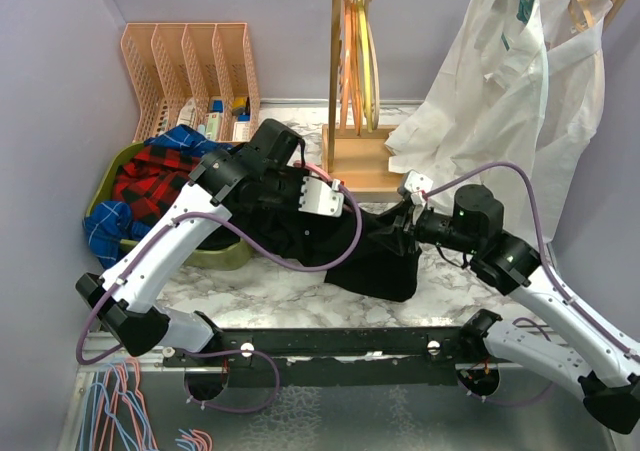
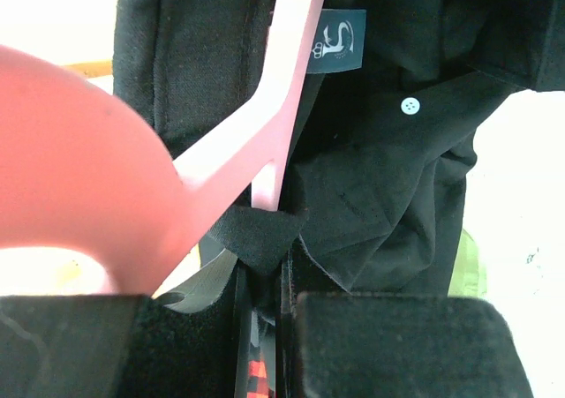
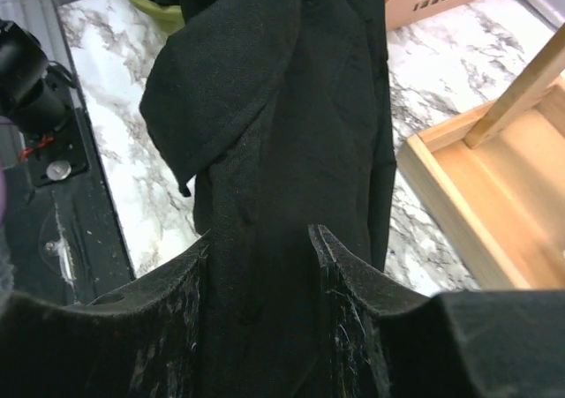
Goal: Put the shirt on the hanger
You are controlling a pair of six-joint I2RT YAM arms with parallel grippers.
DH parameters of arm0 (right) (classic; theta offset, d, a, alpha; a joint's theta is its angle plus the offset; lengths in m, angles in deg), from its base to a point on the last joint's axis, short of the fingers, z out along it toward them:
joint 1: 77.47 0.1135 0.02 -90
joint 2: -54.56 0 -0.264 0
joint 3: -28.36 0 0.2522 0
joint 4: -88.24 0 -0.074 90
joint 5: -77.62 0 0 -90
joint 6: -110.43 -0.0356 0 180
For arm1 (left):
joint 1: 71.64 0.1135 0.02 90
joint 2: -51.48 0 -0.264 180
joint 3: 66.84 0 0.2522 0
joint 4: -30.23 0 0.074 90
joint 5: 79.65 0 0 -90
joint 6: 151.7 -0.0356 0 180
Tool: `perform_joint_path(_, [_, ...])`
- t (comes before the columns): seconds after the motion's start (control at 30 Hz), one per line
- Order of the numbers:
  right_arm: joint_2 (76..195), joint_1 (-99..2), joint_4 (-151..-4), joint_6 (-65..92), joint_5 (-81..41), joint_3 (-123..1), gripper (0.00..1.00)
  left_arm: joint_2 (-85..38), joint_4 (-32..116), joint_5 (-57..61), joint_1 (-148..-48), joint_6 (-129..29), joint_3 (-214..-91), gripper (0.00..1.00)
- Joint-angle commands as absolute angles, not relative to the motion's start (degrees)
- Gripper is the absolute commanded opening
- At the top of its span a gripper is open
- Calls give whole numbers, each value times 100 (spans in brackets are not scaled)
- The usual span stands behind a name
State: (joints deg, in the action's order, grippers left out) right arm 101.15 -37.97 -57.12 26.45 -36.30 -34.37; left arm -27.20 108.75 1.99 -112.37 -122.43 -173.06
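Top view: black shirt (image 1: 372, 253) is up above the table (image 1: 270, 293) just in front of the wooden rack (image 1: 362, 161), held between both arms. Left hand (image 1: 330, 199) sits at the front-left of the rack base, with a sliver of the pink hanger (image 1: 318, 174) showing by it. Right hand (image 1: 408, 211) is at the front-right of the rack base, at the cloth. Green tub (image 1: 225, 258) with a plaid garment (image 1: 150, 176) lies well left of the rack; a white shirt (image 1: 510, 81) hangs on the rack's right.

Left wrist view: left hand (image 2: 265, 345) has its fingers (image 2: 397, 345) nearly together, pinching the hanger (image 2: 265, 142) with a fold of shirt (image 2: 380, 177) caught at the narrow gap. Hanger arm runs up over the collar, beside a teal label (image 2: 342, 41) and a white button (image 2: 410, 106).

Right wrist view: right hand (image 3: 260, 274) is clamped on a thick hanging fold of shirt (image 3: 282, 151), cloth filling the gap between the fingers (image 3: 353, 283). Rack base (image 3: 477, 195) is just right of the cloth.
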Motion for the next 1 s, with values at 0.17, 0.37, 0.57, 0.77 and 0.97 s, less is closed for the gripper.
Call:
perform_joint_path(0.17, [9962, -3792, -7196, 1534, -3848, -2793, 15, -2695, 10926, -353, -11404, -11834, -17618, 0])
perform_joint_path(0.37, [10462, -3792, -6815, 1389, -3983, -3175, 15, -2787, 10875, -349, -11486, -11753, -17652, 0])
perform_joint_path(0.57, [11132, -3794, -6112, 1322, -3938, -3760, 20, -2853, 10819, -196, -11629, -11717, -17589, 0])
perform_joint_path(0.77, [11263, -3792, -5996, 1306, -3890, -3947, 18, -2884, 10764, -98, -11719, -11675, -17545, 0])
perform_joint_path(0.97, [10889, -3792, -6379, 1086, -3486, -3532, 1, -2968, 10538, 216, -11791, -11439, -17491, 13])
